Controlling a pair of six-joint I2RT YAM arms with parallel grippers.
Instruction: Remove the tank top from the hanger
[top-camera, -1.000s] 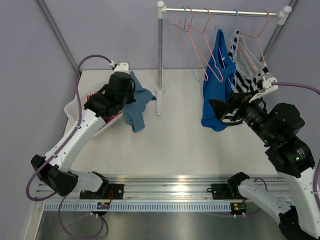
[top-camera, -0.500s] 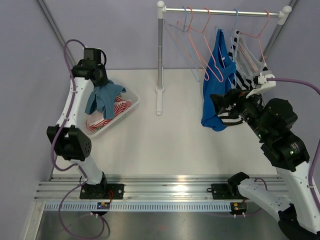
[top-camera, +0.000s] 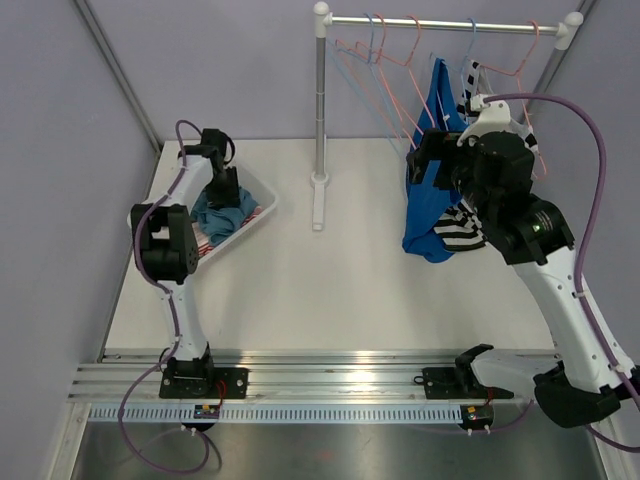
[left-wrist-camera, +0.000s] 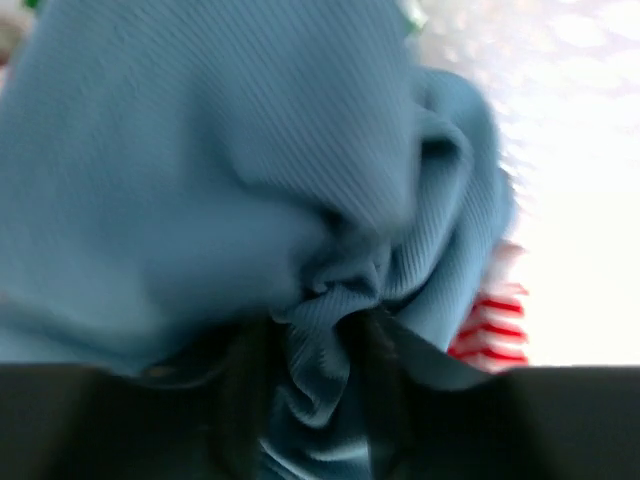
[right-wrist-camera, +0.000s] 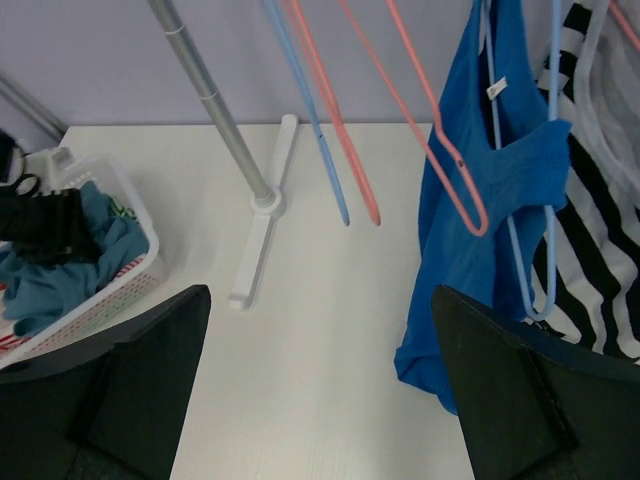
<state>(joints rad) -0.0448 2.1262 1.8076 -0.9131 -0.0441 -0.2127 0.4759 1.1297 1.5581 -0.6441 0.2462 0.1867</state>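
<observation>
Left of frame, in the basket (top-camera: 262, 208), the teal top (top-camera: 225, 212) bunches at the left gripper (left-wrist-camera: 305, 400); we cannot tell if it clamps. Upper right, the right gripper (top-camera: 425, 160) gapes empty beside the blue tank top (top-camera: 430, 215), whose strap could snag its hanger (right-wrist-camera: 549, 150), we judge.

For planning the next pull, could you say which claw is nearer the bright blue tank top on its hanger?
Right: the right claw is beside the tank top; the left claw is at the basket, far left.
</observation>
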